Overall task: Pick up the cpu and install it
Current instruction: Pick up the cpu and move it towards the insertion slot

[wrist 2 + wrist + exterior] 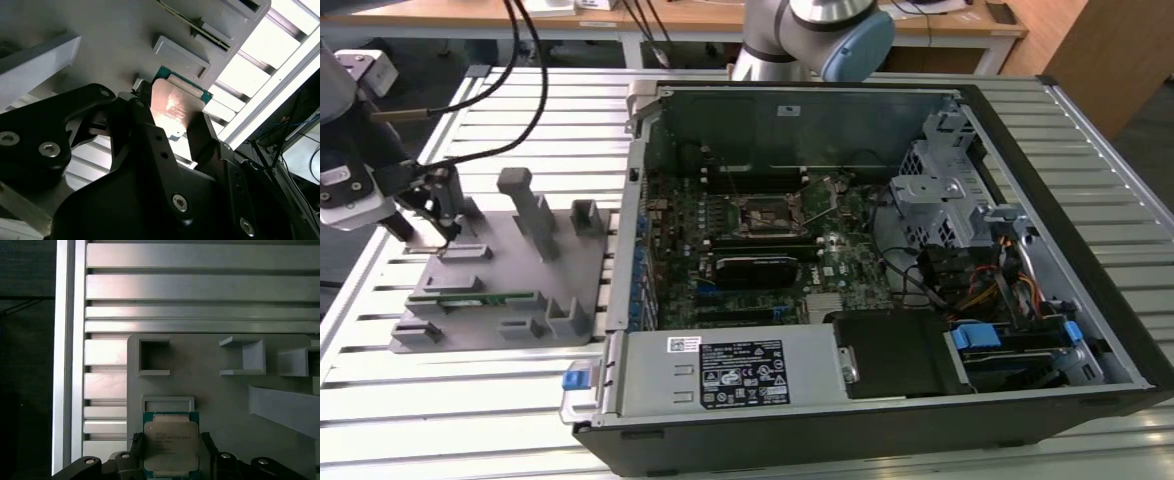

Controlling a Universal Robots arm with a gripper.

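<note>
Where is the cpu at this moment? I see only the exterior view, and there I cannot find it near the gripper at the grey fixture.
Observer: In the first wrist view the cpu is between the fingers of the gripper, over the grey fixture, with its silvery metal top towards the camera.
Operator: Do the fingers touch it, or is there a gap?
Observer: They touch it. In both wrist views a black finger stands against each of two opposite edges of the cpu.
</note>
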